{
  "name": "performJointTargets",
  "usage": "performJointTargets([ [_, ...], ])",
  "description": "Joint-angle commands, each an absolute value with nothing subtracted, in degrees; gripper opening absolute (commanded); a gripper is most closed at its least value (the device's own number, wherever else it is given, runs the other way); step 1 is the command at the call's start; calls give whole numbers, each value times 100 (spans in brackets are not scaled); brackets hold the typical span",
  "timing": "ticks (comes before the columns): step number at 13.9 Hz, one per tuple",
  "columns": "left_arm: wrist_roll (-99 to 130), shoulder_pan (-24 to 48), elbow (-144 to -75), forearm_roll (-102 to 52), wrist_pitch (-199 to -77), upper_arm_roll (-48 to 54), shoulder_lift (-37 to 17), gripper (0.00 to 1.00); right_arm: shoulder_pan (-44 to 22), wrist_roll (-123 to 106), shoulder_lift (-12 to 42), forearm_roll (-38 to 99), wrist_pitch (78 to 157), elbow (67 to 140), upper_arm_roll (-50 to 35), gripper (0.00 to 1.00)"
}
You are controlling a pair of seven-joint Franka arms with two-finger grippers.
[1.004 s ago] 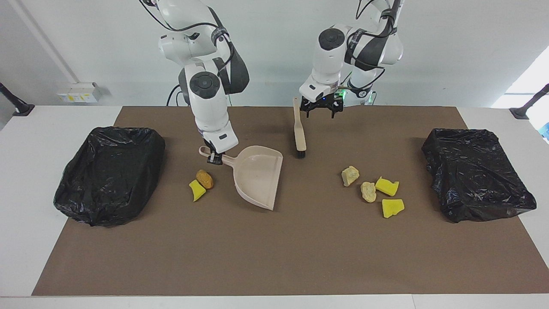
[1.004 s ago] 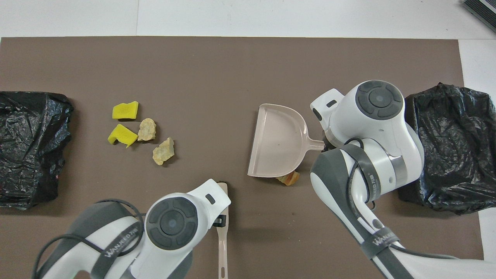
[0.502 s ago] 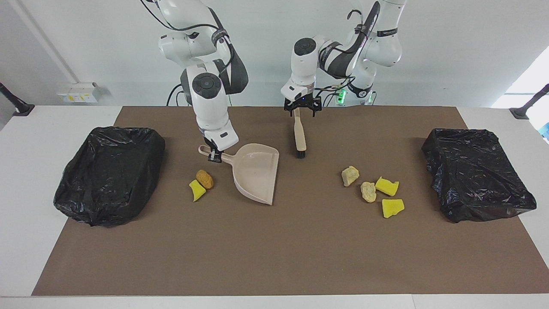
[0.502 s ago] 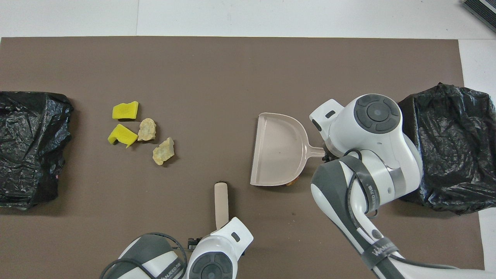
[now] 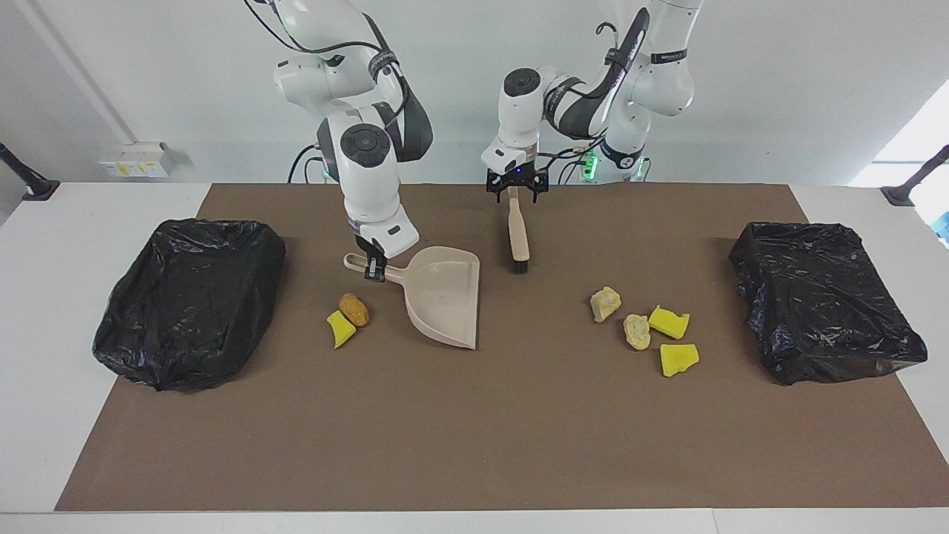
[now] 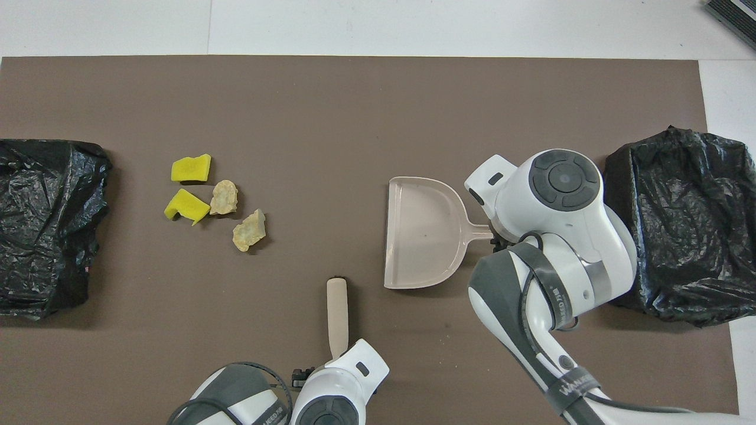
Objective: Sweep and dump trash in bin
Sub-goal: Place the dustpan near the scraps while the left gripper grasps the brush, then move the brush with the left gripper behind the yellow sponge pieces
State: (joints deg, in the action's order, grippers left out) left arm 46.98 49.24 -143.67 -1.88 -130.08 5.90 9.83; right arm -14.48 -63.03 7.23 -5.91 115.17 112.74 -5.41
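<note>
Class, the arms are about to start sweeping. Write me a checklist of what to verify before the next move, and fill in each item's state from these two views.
1. Dustpan gripped: ok. The right pincer is shut on its handle.
2. Brush gripped: not ok. The left pincer is open at the handle's end, and the brush lies on the mat.
3. Dustpan empty: ok, as the overhead view shows.
4. Trash located: ok. Four chunks lie toward the left arm's end, and two chunks lie beside the dustpan's handle.
5. Dustpan lip flat on the mat: cannot tell.
</note>
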Motion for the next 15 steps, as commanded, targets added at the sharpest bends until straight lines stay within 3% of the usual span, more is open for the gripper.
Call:
performJointTargets([
  [1,4650,5071,-14441,-264,-12965,475,1019,0,-1450,-6469,624,-677,11628,11417,-545,0],
  [7,4361,4905,-14100,-272,-12536,431,1046,0,-1572,-6478,615,-834,11593,11391,-545,0],
  [13,2746,2869,-13062,-264,-10936,378,1441,0,-1923,-6434,896,-1090,11171,10680,-562,0],
  [15,2156,2183,-12693,-255,-10662,378,1328,0,-1951,-6294,975,-1002,11241,10679,-562,0],
])
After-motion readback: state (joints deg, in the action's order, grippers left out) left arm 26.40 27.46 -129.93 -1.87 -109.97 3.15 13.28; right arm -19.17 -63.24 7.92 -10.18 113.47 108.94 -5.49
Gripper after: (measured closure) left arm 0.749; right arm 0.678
